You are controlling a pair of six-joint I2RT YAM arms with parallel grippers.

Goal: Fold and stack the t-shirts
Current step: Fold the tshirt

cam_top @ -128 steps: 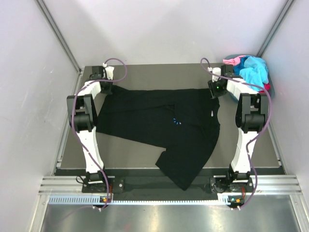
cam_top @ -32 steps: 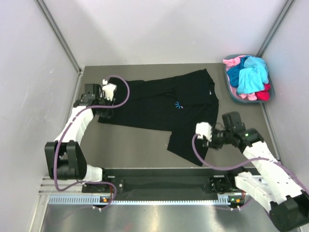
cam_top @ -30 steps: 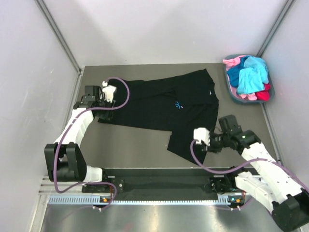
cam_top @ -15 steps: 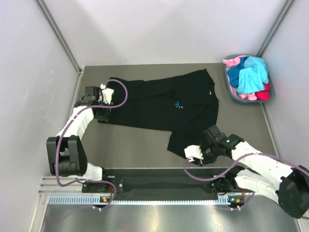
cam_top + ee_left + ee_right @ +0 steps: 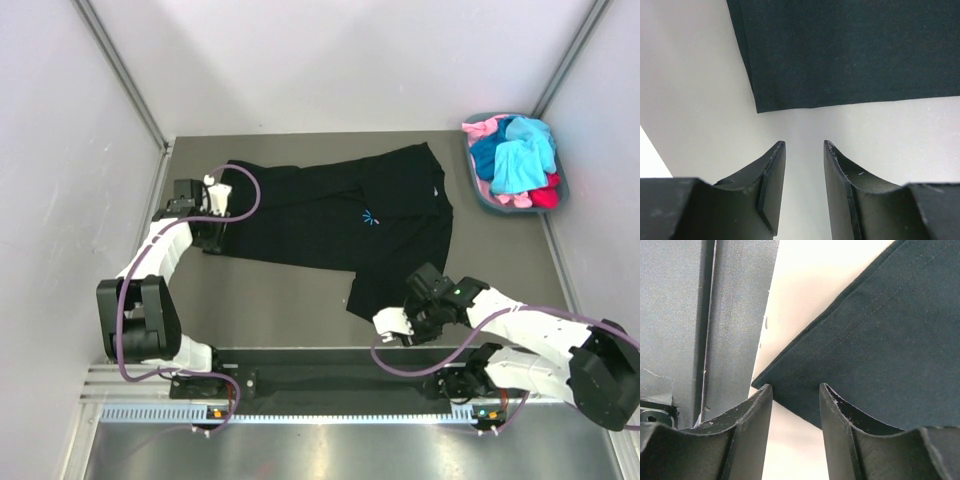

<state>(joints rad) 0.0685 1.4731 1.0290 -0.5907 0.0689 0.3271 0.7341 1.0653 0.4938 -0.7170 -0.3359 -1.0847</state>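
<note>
Top external: right gripper (image 5: 796, 386) has swung down to the near sleeve corner of the black t-shirt (image 5: 330, 215), partly folded on the table (image 5: 290, 300); left gripper (image 5: 804, 143) waits off its left corner; both half-parted, empty; fold grasp likely next.

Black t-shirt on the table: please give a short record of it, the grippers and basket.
shirt: large black cloth t-shirt, partly folded on dark table
left gripper: open, empty, before shirt's left corner
right gripper: open, at shirt's near sleeve corner
basket: grey-blue plastic, far right, holds turquoise, blue, pink, red shirts
</note>
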